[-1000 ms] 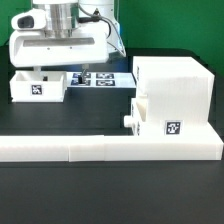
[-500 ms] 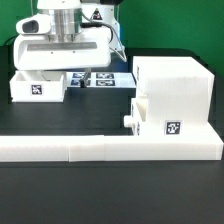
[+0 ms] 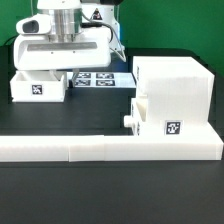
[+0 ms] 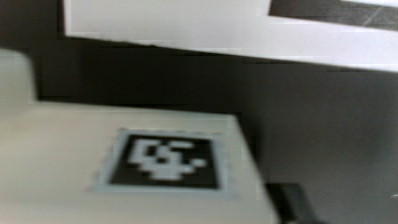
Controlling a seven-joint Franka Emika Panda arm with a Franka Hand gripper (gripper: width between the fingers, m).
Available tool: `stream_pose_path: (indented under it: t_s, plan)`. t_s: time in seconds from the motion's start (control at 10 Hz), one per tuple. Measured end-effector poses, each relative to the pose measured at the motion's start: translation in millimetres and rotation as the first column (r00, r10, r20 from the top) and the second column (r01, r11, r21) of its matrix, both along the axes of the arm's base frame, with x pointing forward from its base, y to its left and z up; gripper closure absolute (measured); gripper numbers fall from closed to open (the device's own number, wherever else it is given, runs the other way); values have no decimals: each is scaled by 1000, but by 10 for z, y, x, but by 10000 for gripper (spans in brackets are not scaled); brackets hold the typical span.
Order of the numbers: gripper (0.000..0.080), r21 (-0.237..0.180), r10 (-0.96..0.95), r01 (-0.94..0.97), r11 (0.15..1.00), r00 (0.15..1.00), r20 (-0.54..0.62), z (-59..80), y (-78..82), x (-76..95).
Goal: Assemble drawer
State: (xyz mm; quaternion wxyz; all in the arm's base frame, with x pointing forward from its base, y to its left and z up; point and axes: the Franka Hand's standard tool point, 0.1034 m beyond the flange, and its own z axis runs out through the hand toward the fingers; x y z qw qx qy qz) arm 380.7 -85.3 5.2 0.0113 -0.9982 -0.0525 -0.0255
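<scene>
The white drawer housing (image 3: 172, 92) stands at the exterior view's right, with a tag low on its front. One tray with a round knob (image 3: 129, 119) sits partly inside it. A second loose tray (image 3: 36, 88), with a tag on its front, lies at the left. My gripper (image 3: 46, 72) hangs low right over this tray, one fingertip showing just right of the tray, the other hidden behind the tray's rim. In the wrist view the tray's tagged face (image 4: 164, 158) fills the near field. One dark finger (image 4: 285, 203) shows just beside the tray's edge. The jaws are closing, holding nothing.
The long low white L-shaped border wall (image 3: 100, 148) runs along the front. The marker board (image 3: 98, 78) lies flat behind the tray, between it and the housing. The table top is black.
The gripper has come down and shifted slightly to the exterior view's right, over the left tray. Since half a second ago it has hardly moved. The trays and housing have not moved.
</scene>
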Motion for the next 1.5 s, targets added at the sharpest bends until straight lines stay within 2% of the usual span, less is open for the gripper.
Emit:
stream_pose_path:
  t_s: [0.1,0.7,0.9,1.2,1.3,1.5]
  plan:
    - [757,0,2,-2,1000,1000,0,0,0,1]
    - [757,3,22,-22,1000,1000,-6,18,33,24]
    - [757,11,71,-71,997,997,-2,226,170,270]
    - [757,26,125,-125,992,992,12,367,298,686]
    - [757,26,163,-164,986,986,21,359,320,760]
    - [757,26,171,-172,985,985,17,346,317,734]
